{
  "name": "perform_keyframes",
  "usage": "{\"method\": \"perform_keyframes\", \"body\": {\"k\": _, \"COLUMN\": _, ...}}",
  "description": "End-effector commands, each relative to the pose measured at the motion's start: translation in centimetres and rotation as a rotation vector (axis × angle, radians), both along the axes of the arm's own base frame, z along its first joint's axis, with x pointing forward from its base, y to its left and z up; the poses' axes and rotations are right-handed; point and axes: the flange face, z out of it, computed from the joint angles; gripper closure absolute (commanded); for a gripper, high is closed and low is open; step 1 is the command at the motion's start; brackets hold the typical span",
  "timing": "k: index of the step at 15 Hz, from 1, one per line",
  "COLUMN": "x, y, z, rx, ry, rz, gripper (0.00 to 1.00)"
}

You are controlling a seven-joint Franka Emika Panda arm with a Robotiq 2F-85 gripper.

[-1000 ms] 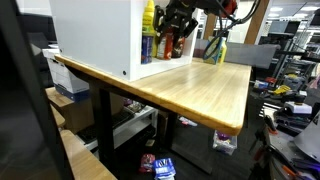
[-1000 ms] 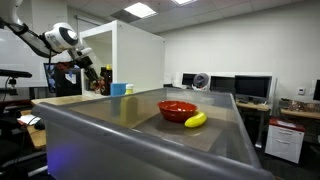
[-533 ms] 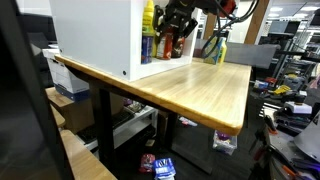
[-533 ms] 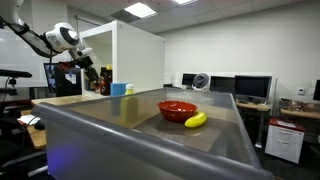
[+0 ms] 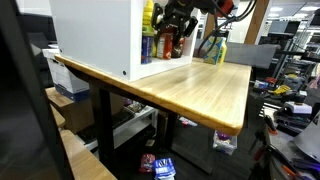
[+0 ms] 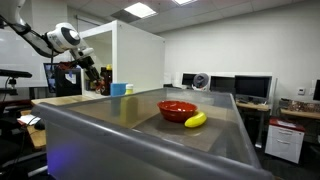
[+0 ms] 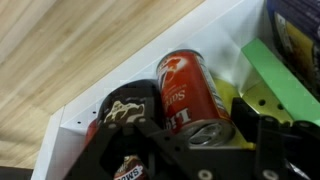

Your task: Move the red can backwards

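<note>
Closest to the wrist camera, along the bottom edge: black end effector (image 7: 206,130), jaws spread wide, one on each side of the red can (image 7: 190,92). Cannot tell whether pressed against it or merely flanking it. Red can in the lower middle of that frame, silver rim toward the camera, body slanting up and left. Just beside it on the left, a dark bottle (image 7: 130,108) with a pale logo. At the right edge, a green strip (image 7: 282,78). Beyond these, the white cabinet (image 7: 70,122) edge running diagonally, then bare wooden table (image 7: 80,40) filling the upper left.

In an exterior view, wooden table (image 5: 190,90) from the lower middle up to the cabinet (image 5: 95,35) at upper left, open side facing right. Inside the opening, tall yellow bottle (image 5: 148,18) at the top middle, red can (image 5: 169,45) low and just right of it. End effector (image 5: 178,15) reaching in from the upper right, above the can.

In an exterior view, grey table (image 6: 100,135) across the foreground, bearing a red bowl (image 6: 178,109) with a banana (image 6: 195,120) just beside it, lower right. Farther back, left of middle, a blue cup (image 6: 118,89) before the cabinet (image 6: 135,50). Arm (image 6: 45,40) at upper left, bent down toward the cabinet's left side; end effector (image 6: 88,72) there dark and too small to read.
</note>
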Motion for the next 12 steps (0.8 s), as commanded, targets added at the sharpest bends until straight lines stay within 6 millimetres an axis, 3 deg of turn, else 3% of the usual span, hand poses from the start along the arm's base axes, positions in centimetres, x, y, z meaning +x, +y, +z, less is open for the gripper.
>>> {"method": "perform_keyframes", "body": {"k": 1, "x": 0.1, "y": 0.1, "z": 0.1, "rx": 0.017, "ry": 0.002, "rz": -0.032, "gripper": 0.01}}
{"method": "perform_keyframes", "body": {"k": 12, "x": -1.4, "y": 1.3, "z": 0.6, "rx": 0.108, "ry": 0.086, "rz": -0.036, "gripper": 0.00}}
